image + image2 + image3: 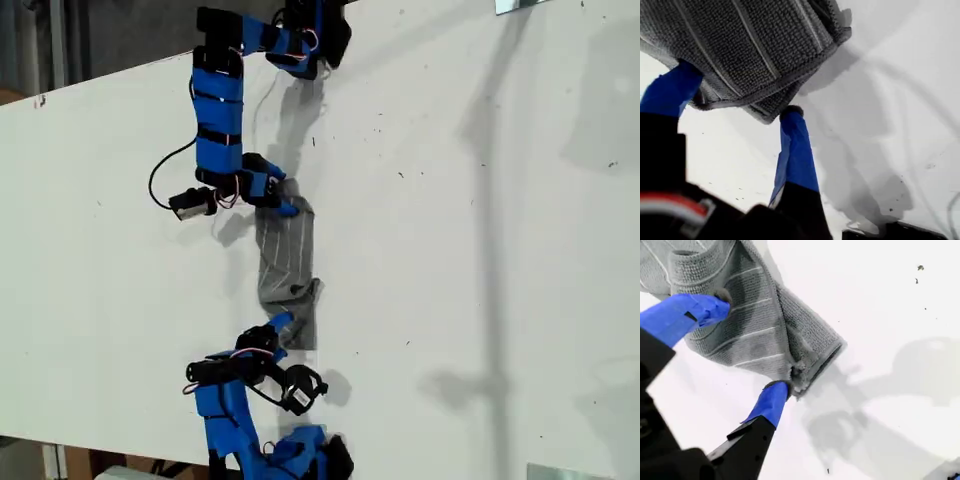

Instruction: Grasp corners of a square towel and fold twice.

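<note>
light: bright, even, white table a bit washed out | shadows: soft grey arm-shaped blobs on the table in all views, darker under the towel edge | focus: wrist views sharp on weave, near black housings blurry | exterior view: kinda soft

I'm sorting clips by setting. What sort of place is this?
Probably a lab or workshop bench: a bare white table, two blue arms bolted at its edges, and only a grey towel between them.
</note>
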`<action>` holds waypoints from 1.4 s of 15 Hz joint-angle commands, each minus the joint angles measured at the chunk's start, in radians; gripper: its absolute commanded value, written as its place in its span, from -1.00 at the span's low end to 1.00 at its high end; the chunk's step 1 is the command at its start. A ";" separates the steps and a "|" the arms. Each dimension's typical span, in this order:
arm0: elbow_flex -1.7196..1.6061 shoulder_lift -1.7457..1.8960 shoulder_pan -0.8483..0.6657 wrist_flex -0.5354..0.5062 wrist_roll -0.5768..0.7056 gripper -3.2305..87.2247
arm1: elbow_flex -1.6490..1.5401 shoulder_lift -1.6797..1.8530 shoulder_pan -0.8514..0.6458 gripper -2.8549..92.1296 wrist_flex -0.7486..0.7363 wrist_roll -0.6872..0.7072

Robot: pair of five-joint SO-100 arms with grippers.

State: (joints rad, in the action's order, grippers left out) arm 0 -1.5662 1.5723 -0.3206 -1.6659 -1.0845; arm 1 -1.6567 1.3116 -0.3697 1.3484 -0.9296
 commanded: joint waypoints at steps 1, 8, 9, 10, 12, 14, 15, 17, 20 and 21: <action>0.003 0.055 -0.005 0.006 -0.015 -0.25 | 0.046 -0.023 -0.025 -0.88 0.015 0.015; 0.080 -0.100 0.101 0.078 -0.074 -0.27 | -0.066 0.003 -0.031 -0.94 -0.002 -0.018; 0.153 -0.172 0.127 0.086 -0.098 -0.27 | -0.060 0.002 -0.029 -0.94 -0.003 -0.018; 0.265 -0.264 0.146 0.083 -0.106 -0.28 | -0.057 0.000 -0.029 -0.94 -0.003 -0.018; 0.574 -0.491 0.160 0.005 -0.094 -0.29 | -0.057 0.000 -0.028 -0.94 -0.002 -0.018; 0.678 -0.563 0.156 -0.003 -0.081 -0.33 | -0.063 0.003 -0.023 -0.94 0.002 -0.018; 0.680 -0.557 0.153 -0.003 -0.080 -0.33 | -0.067 0.002 -0.023 -0.94 -0.002 -0.018; 0.699 -0.546 0.164 0.025 -0.021 -0.44 | -0.069 -0.009 -0.028 -0.94 -0.018 -0.018; 0.698 -0.554 0.146 0.071 -0.021 -0.54 | -0.066 -0.006 -0.018 -0.94 -0.021 -0.018; 0.696 -0.557 0.141 0.083 -0.032 -0.59 | -0.066 -0.005 -0.015 -0.94 -0.017 -0.018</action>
State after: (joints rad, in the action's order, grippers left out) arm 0 -0.9127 1.0002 -0.1703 -1.5999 -1.1091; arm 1 -1.7257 1.2870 -0.3958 1.3330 -0.9388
